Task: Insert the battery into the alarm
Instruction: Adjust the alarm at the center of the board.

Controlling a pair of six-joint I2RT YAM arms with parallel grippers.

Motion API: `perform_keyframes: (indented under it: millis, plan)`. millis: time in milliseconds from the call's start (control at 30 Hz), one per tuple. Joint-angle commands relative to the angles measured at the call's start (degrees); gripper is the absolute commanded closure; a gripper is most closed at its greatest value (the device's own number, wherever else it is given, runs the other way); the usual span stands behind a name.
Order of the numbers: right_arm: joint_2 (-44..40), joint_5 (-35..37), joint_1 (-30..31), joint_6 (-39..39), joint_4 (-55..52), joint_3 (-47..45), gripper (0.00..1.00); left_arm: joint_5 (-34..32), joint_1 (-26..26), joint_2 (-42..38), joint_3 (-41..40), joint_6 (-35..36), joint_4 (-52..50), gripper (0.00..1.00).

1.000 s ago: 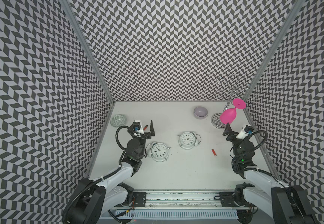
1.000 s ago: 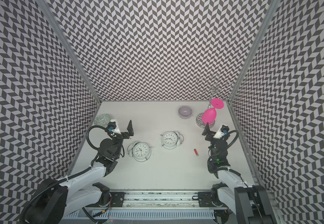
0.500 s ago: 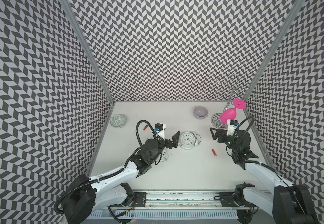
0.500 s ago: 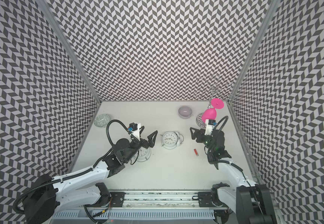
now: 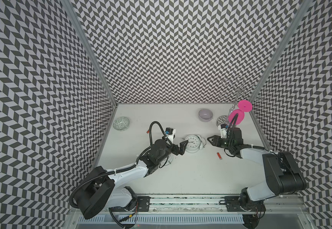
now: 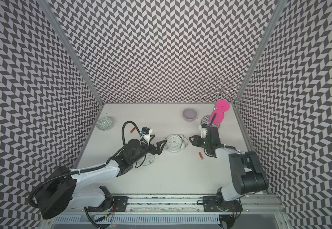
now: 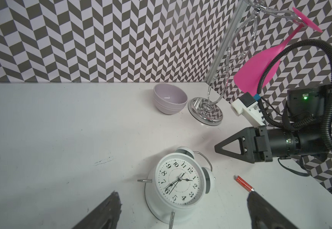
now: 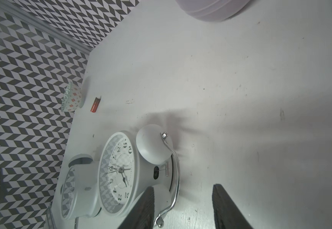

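Lavender bowl (image 5: 205, 114) at one o'clock, with the chrome rack (image 5: 220, 120) just beside it and a pink glass (image 5: 240, 117) hanging there; patterned bowl (image 5: 121, 123) at ten o'clock.

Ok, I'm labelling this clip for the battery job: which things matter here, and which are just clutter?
Job: middle clock, battery by the right gripper, left gripper.
Lying about, it seems: second clock, second battery, patterned bowl, lilac bowl, rack, pink glass.

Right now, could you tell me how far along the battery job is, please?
Done: nothing yet. In hand: the open left gripper and closing right gripper, both empty, flank the face-up alarm clock. Left: grasp the loose red battery, probably turn the clock over, insert it.
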Motion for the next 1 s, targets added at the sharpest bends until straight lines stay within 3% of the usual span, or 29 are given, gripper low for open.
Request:
perform_keyframes:
  millis: [0,133,233,800,967]
  plan:
    - [2.3,-1.4,1.1,-0.9,1.7,1.8,0.52,2.0,1.0,0.8,0.0,-2.0,2.3,0.01]
    - [5.5,-2.5,1.7,0.1,2.8,2.6,0.58,1.4,1.4,1.3,0.0,-1.5,1.9,0.01]
    - [6.4,-3.2,1.9,0.8,3.6,2.5,0.67,1.4,1.7,1.5,0.1,-1.5,1.7,0.01]
    - [10.6,-6.3,1.9,5.7,6.8,2.7,0.84,0.1,2.2,1.0,0.1,0.0,0.5,0.01]
    - [11.4,-7.8,2.0,7.9,7.9,3.4,1.00,-0.4,2.4,0.9,0.3,0.5,0.0,0.01]
